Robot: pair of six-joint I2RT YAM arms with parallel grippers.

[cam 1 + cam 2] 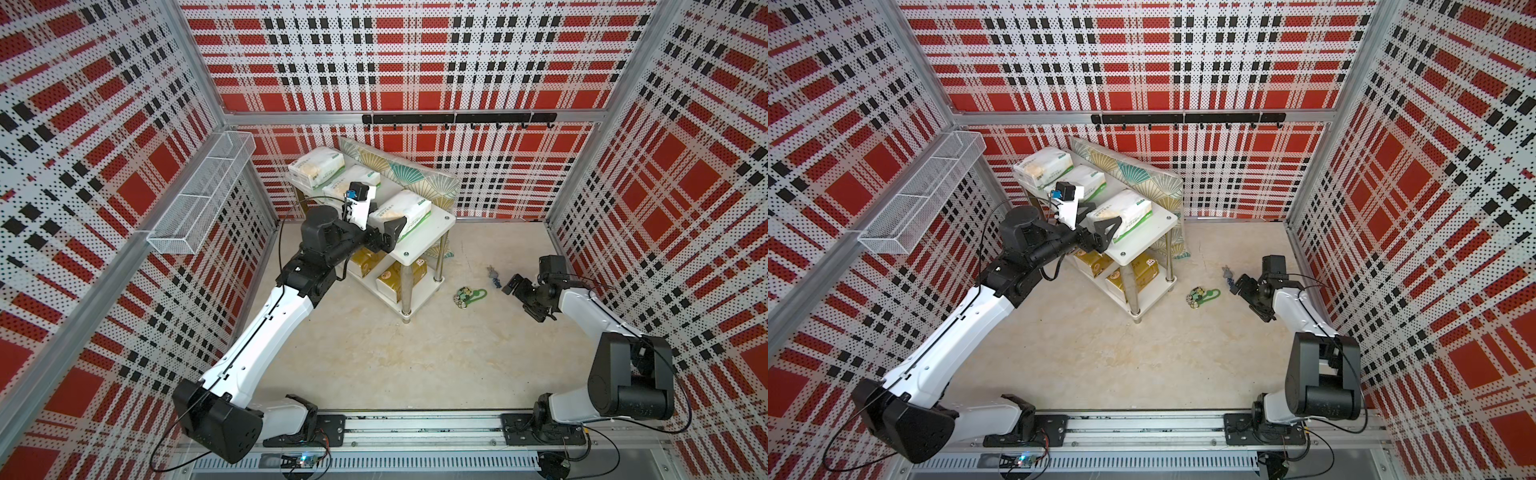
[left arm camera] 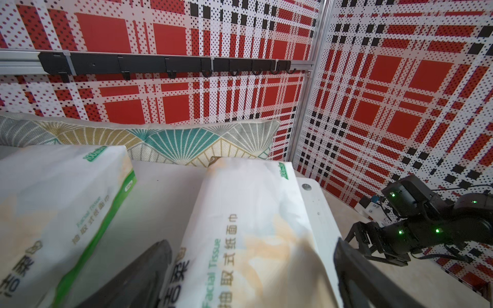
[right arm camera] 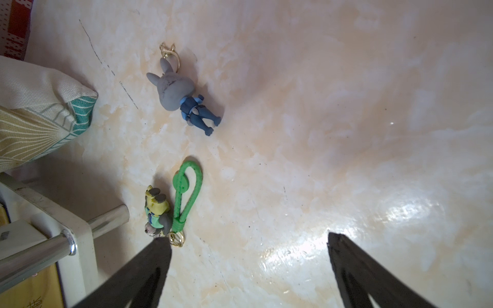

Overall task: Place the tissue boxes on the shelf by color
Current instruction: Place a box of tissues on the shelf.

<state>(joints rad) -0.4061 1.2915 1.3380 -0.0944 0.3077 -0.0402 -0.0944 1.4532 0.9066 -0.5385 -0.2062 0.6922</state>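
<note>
White packs (image 1: 349, 176) (image 1: 1081, 176): three lie side by side on the top board, with gaps between them. Green trim and a beige patch show on each.
Gold packs (image 1: 395, 276) (image 1: 1138, 272): on the lower board. Two show; the left arm hides the rest of that board.
Shelf (image 1: 419, 245) (image 1: 1136, 247): two white boards on chrome legs. It stands on the floor near the back wall, at an angle to it.
Left gripper (image 1: 388, 220) (image 1: 1098, 219) (image 2: 250, 240): at the end white pack, the one nearest the arm bases. Jaws are spread wide, one finger on each side of that pack. Contact cannot be told; the pack rests on the board.
Right gripper (image 1: 519, 301) (image 1: 1250, 301) (image 3: 245, 237): low over the floor, well apart from the shelf. Jaws are spread with nothing between them.
Cushion (image 1: 399, 170) (image 2: 173, 138): fan-patterned, on edge between shelf and back wall.
Keyrings: a grey rabbit figure (image 3: 176, 90) and a green-looped one (image 3: 184, 192) lie on the floor between shelf and right gripper, apart from each other.
Floor (image 1: 395, 353): beige, marbled and glossy, with thin dark scuff lines and a glare patch in the right wrist view.
Walls (image 1: 415, 50): perforated panels on three sides in red, black and white plaid, set in metal framing.
Hook rail (image 1: 457, 118): black, on the back wall above the shelf.
Basket (image 1: 199, 195): white wire, fixed to the left wall.
Base rail (image 1: 415, 428): runs along the front edge and carries both arms.
</note>
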